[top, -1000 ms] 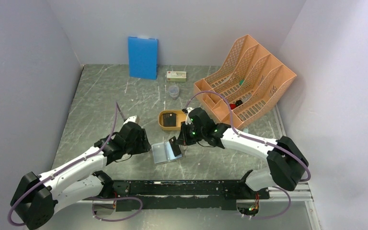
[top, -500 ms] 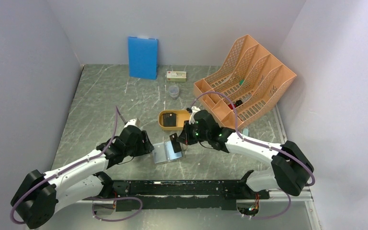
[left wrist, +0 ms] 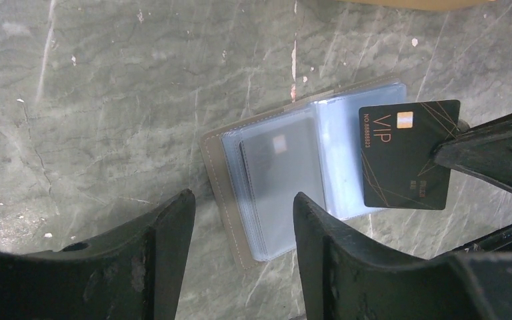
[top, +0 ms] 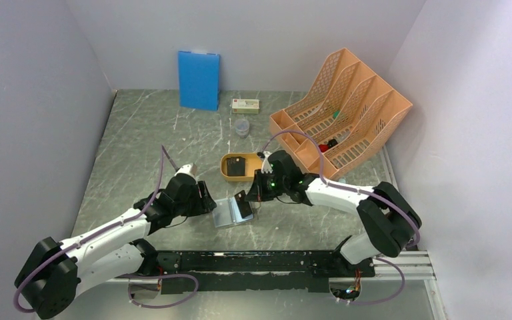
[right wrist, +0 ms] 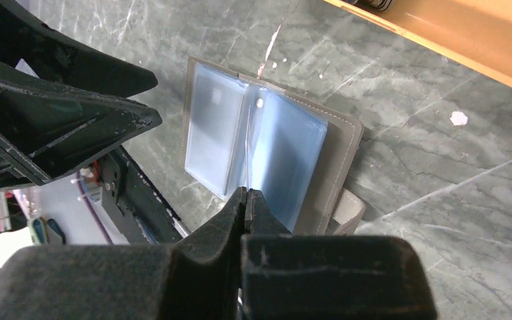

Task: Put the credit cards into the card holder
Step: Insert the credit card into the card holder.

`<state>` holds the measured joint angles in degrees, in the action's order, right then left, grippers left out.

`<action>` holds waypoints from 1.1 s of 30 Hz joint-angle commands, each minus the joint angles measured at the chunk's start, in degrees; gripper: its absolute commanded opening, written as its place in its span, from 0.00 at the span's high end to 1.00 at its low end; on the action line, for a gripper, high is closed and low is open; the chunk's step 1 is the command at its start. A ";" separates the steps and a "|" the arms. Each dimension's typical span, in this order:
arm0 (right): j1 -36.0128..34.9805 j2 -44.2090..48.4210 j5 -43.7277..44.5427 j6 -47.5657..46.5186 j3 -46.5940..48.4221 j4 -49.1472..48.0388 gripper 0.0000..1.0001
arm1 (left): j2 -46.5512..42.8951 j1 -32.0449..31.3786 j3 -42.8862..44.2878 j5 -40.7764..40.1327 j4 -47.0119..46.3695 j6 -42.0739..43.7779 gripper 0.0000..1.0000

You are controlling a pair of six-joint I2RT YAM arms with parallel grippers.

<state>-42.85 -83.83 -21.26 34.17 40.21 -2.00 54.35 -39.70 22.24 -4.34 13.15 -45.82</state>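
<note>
The grey card holder (top: 225,215) lies open on the table, its pale blue pockets (left wrist: 287,180) facing up. One credit card (left wrist: 281,167) shows dimly through the left pocket. My right gripper (right wrist: 245,193) is shut on a black VIP credit card (left wrist: 405,155), held by its right edge over the holder's right half. In the right wrist view that card is a thin edge-on line (right wrist: 248,157). My left gripper (left wrist: 243,200) is open and holds nothing, its fingers straddling the holder's near left corner. Another dark card (top: 236,168) rests in the yellow tray (top: 225,175).
An orange mesh file rack (top: 340,110) stands at the back right, close behind my right arm. A blue board (top: 199,80) leans on the back wall. A small box (top: 245,105) and a clear cup (top: 241,127) sit behind the tray.
My left gripper has crept a little toward the holder's left edge. My right gripper has kept the black card over the holder, its wrist shifting slightly.
</note>
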 commanded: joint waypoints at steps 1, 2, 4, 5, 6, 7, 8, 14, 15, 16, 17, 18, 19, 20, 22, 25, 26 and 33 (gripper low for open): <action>1.10 -1.34 -5.43 3.87 -0.04 -4.14 1.00 | -0.32 -0.29 0.60 -0.37 0.73 0.00 0.40; 1.12 -1.67 -6.22 4.89 -0.24 -5.10 1.00 | -0.10 -0.23 0.35 -0.42 0.74 -0.19 0.40; 1.17 -2.50 -7.40 6.46 -0.38 -6.69 1.00 | 0.49 -0.26 -0.10 -0.52 0.98 -0.57 0.42; 1.11 -3.08 -7.74 6.96 -0.32 -7.18 1.00 | 0.81 -0.28 -0.28 -0.55 0.88 -0.66 0.42; 1.14 -3.58 -8.09 7.48 -0.39 -7.60 1.00 | 1.10 -0.28 -0.32 -0.50 0.79 -0.79 0.43; 1.14 -4.00 -8.02 7.64 -0.40 -7.69 1.00 | 1.35 -0.25 -0.40 -0.44 0.68 -0.84 0.43; 1.16 -4.55 -7.82 7.78 -0.33 -7.39 1.00 | 1.64 -0.22 -0.36 -0.38 0.58 -0.80 0.44; 1.14 -6.27 -7.12 8.10 -0.31 -6.26 1.00 | 3.12 -0.29 -0.03 -0.46 0.47 -0.76 0.46; 1.13 -6.43 -7.21 8.12 -0.38 -6.34 1.00 | 3.47 -0.22 -0.04 -0.38 0.43 -0.80 0.46; 1.12 -6.62 -7.33 8.14 -0.34 -6.39 1.00 | 3.75 -0.23 -0.15 -0.24 0.33 -0.78 0.46; 1.15 -6.75 -7.52 8.11 -0.38 -6.55 1.00 | 3.97 -0.21 -0.24 0.00 0.12 -0.96 0.46; 1.12 -6.97 -7.71 8.06 -0.39 -6.56 1.00 | 4.23 -0.28 -0.44 0.15 -0.30 -0.98 0.46; 1.13 -7.10 -7.86 7.98 -0.31 -6.46 1.00 | 4.39 -0.26 -0.55 0.39 -0.61 -1.11 0.46; 1.11 -7.37 -8.25 7.90 -0.21 -6.51 1.00 | 4.55 -0.29 -0.72 0.74 -0.92 -1.22 0.47; 1.17 -7.68 -8.80 7.94 -0.26 -6.65 1.00 | 4.94 -0.24 -0.95 1.15 -1.41 -1.37 0.47; 1.12 -8.04 -9.28 8.10 -0.39 -6.94 1.00 | 5.52 -0.29 -0.94 1.41 -1.63 -1.46 0.48; 1.10 -8.27 -9.40 8.09 -0.44 -6.90 1.00 | 5.72 -0.29 -0.91 1.44 -1.63 -1.46 0.48; 1.15 -8.84 -10.34 8.54 -0.69 -8.01 1.00 | 6.01 -0.29 -0.92 1.30 -1.55 -1.46 0.48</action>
<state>-41.85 -91.88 -30.17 42.26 40.05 -7.92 60.07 -39.70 21.78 -4.21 13.15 -46.96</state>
